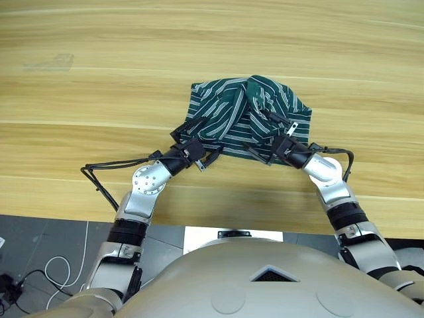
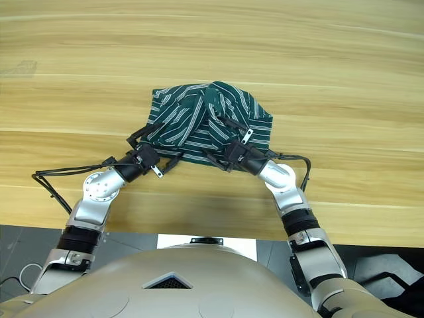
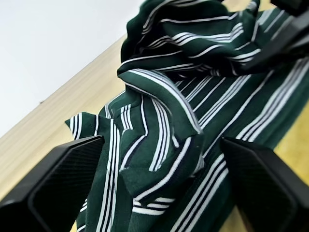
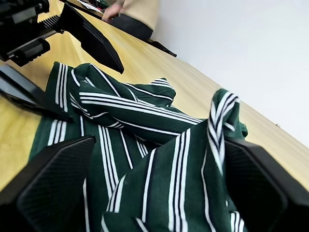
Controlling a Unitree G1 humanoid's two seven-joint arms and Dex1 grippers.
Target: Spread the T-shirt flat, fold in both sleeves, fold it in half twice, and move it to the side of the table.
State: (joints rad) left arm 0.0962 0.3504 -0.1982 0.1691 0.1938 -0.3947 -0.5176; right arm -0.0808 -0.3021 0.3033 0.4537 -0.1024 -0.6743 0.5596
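The T-shirt (image 1: 246, 114), dark green with white stripes, lies crumpled in a heap on the wooden table (image 1: 99, 86), near its front edge. My left gripper (image 1: 200, 142) is open at the shirt's near left edge, and in the left wrist view a bunched fold of the T-shirt (image 3: 159, 140) sits between its fingers (image 3: 53, 188). My right gripper (image 1: 274, 137) is open over the near right part of the heap, with a raised ridge of the T-shirt (image 4: 193, 159) between its fingers (image 4: 263, 188). Sleeves and collar are lost in the folds.
Bare wood stretches to the left, right and far side of the shirt. The table's front edge (image 1: 218, 222) runs just behind both wrists. A black cable loop (image 1: 99, 175) hangs off the left forearm over the table's front.
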